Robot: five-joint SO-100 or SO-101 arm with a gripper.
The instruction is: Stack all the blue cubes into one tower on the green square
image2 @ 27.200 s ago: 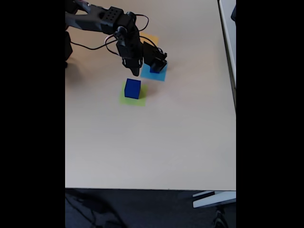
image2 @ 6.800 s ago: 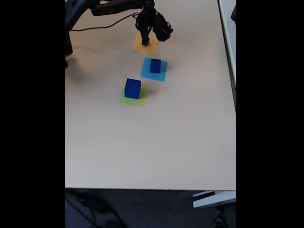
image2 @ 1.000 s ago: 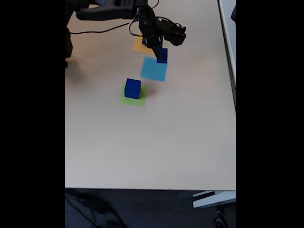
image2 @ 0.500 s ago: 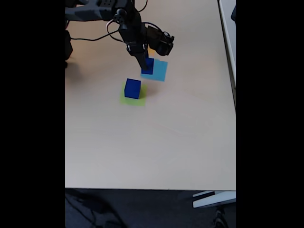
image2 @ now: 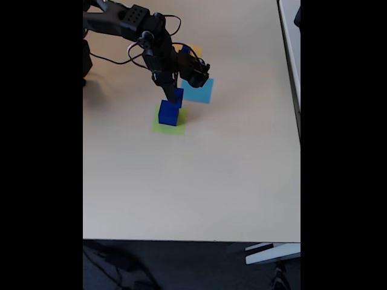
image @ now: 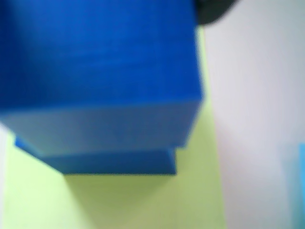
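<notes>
In the fixed view my gripper (image2: 176, 96) is shut on the medium blue cube (image2: 178, 95). It holds that cube just over the back right top edge of the large blue cube (image2: 169, 113), which stands on the green square (image2: 171, 127). Whether the two cubes touch I cannot tell. A small blue cube (image2: 185, 49) peeks out behind the arm on the orange square (image2: 195, 49). In the wrist view the held cube (image: 95, 62) looms close and blurred. The large cube's edge (image: 114, 163) shows beneath it, with the green square (image: 143, 200) below.
A light-blue flat square (image2: 199, 92) lies bare just right of the gripper; its edge (image: 302, 181) shows in the wrist view. The arm (image2: 121, 21) and its cables reach in from the top left. The beige table (image2: 199, 181) ends at the front and right.
The gripper carried the medium cube from the light-blue square down and left, to just above the large cube on the green square.
</notes>
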